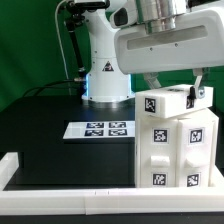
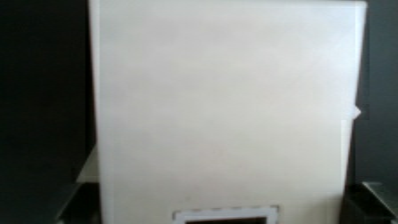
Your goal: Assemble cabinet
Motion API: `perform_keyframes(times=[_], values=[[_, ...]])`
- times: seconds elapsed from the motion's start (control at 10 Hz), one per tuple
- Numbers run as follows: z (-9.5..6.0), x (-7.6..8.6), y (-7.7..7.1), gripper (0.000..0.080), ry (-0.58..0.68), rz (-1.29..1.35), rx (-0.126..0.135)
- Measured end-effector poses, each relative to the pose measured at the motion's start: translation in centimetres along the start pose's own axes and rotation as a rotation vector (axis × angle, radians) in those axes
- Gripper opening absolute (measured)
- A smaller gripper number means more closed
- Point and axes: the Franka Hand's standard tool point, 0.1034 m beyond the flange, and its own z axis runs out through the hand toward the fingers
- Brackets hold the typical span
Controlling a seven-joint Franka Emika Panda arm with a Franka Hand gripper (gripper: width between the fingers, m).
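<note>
Cabinet point(image 1: 170, 140) | directly beneath hand point(image 1: 173, 94) | hand straddles top (clamped? cannot tell)

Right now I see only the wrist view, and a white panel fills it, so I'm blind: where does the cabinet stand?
Observer: The cabinet stands at the exterior view's right of the table, near the front rail.
Operator: Where's the gripper?
Observer: The gripper is at the cabinet's top, and its fingers flank the top block; whether it grips, I can't tell.
Operator: Anything nearby?
Observer: The marker board lies flat just to the exterior view's left of the cabinet.
</note>
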Motion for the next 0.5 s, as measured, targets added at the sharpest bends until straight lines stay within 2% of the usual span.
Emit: perform_keyframes(times=[0.3, 0.5], values=[[0.14, 0.29, -0.35, 0.056, 0.041, 0.149, 0.047], [0.11, 0.32, -0.45, 0.056, 0.035, 0.279, 0.06]])
